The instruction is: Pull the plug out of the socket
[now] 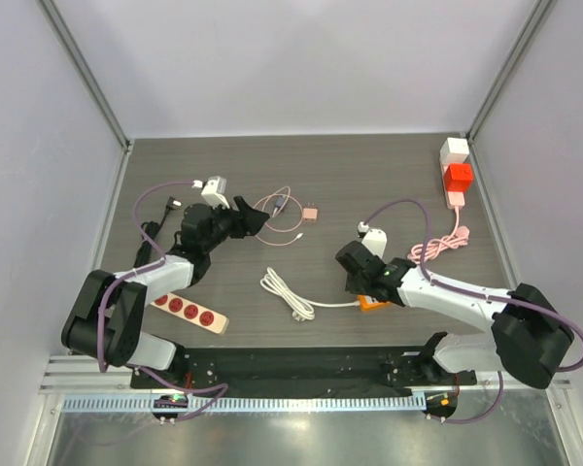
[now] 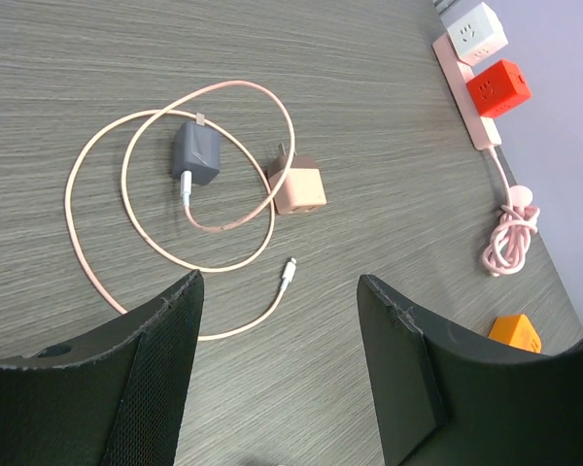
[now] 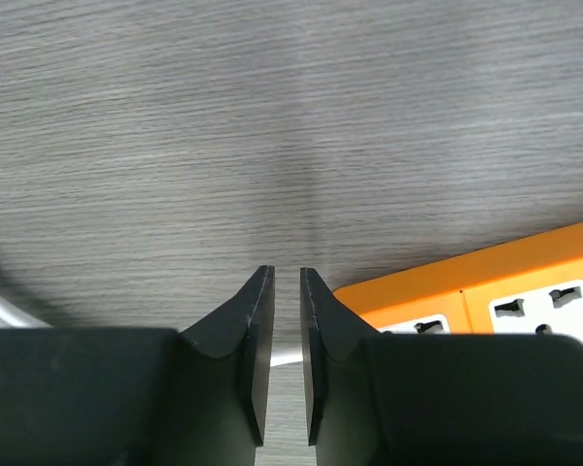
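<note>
Right hand [image 3: 287, 277] pinched together beside orange socket [image 3: 486, 282], plug out of sight; left hand [image 2: 280, 282] apart.

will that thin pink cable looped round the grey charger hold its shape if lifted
Probably not: the thin pink cable lies in loose uneven loops, so it likely sags and unwinds. It appears plugged into the grey charger block, which would probably drag along.

A: Where's the top view?
B: High behind the arms, looking down on the whole table [image 1: 369, 175].
A: The wrists?
B: Left looks obliquely across the table from mid height; its charger [image 2: 194, 152] and red cube [image 2: 496, 87] also show from above. Right sits close over the table, orange socket [image 3: 505, 277] lower right, shared too.
</note>
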Motion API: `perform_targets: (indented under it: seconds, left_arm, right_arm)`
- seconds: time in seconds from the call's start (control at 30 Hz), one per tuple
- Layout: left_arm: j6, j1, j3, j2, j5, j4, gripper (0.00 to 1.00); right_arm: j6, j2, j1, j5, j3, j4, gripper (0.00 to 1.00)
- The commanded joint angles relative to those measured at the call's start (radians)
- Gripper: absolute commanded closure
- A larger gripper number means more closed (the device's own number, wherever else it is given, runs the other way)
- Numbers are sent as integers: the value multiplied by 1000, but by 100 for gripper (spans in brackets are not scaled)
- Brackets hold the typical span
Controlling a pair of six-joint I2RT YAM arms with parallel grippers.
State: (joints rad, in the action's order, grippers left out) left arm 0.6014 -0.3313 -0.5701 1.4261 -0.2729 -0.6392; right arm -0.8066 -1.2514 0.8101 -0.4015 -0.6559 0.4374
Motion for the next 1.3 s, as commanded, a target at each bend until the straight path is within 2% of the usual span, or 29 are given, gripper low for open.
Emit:
perform_targets:
  seconds: [0.0, 0.3, 0.53, 0.67, 0.83, 1.0, 1.03, 1.1, 1.13, 1.23, 1.27]
  left_arm:
    - [1, 8, -10, -10, -12, -51, 35]
    - [11, 24, -13, -10, -31, -48, 34]
    - [20, 37, -10, -10, -42, -51, 34]
    - [29, 51, -5, -12, -58, -62, 34]
    - [54, 70, 7, -9, -75, -83, 34]
    - [84, 90, 12, 36, -114, -125, 34]
    - [89, 94, 12, 45, -126, -129, 34]
    - [89, 100, 12, 65, -137, -140, 33]
    - [93, 104, 9, 68, -149, -143, 33]
    - [106, 107, 15, 65, -185, -174, 32]
    - [112, 107, 13, 68, -204, -189, 32]
  right_arm:
    - [-89, -23, 4, -42, 18, -46, 78]
    - [-206, -95, -20, -63, 53, -26, 89]
    - [-333, 53, -156, -48, 191, -5, 89]
    - [-345, 226, -290, -65, 249, 52, 87]
    - [-286, 366, -422, -180, 213, 185, 84]
    - [-117, 392, -554, -146, 118, 196, 80]
    - [-94, 373, -577, -148, 96, 198, 78]
    - [-56, 345, -586, -164, 29, 186, 59]
    - [-39, 308, -591, -175, 12, 163, 57]
    - [29, 221, -630, -151, -60, 39, 40]
    - [52, 193, -653, -145, -91, -4, 21]
